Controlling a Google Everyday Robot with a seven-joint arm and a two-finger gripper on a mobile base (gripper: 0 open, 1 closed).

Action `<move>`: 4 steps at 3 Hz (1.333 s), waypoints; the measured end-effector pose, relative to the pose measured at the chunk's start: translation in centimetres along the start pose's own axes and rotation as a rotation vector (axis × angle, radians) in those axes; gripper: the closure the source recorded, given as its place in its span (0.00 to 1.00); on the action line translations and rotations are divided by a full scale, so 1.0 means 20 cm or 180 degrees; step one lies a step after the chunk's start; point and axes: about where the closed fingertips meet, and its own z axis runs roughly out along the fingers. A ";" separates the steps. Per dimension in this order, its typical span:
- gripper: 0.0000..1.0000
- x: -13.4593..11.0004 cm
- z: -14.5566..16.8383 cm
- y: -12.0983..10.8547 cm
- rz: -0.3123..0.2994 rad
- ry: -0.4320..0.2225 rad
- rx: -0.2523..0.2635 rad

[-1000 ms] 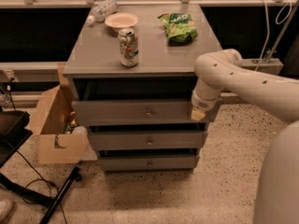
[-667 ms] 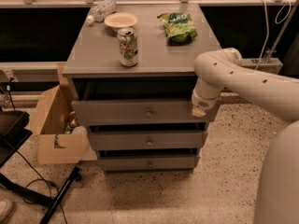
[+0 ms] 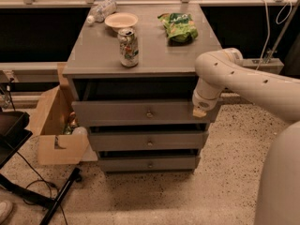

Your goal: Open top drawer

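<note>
The top drawer point(image 3: 117, 112) is the widest grey front of three, with a small round knob point(image 3: 149, 114) at its centre. It stands out a little from the cabinet, with a dark gap above it under the tabletop. My gripper point(image 3: 200, 110) is at the right end of this drawer front, against its upper right corner, well to the right of the knob. The white arm point(image 3: 243, 81) reaches in from the right.
On the cabinet top point(image 3: 93, 55) stand a drink can point(image 3: 128, 47), a white bowl point(image 3: 121, 20), a plastic bottle point(image 3: 101, 10) and a green chip bag point(image 3: 178, 27). Two narrower drawers point(image 3: 147, 143) sit below. An open cardboard box point(image 3: 54, 125) and a black stand point(image 3: 28, 191) are at the left.
</note>
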 end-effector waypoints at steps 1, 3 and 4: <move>0.85 0.00 0.00 0.00 0.0000 0.0000 0.0000; 0.39 0.00 0.00 0.00 0.0000 0.0000 0.0000; 0.16 0.00 0.00 0.00 0.0000 0.0000 0.0000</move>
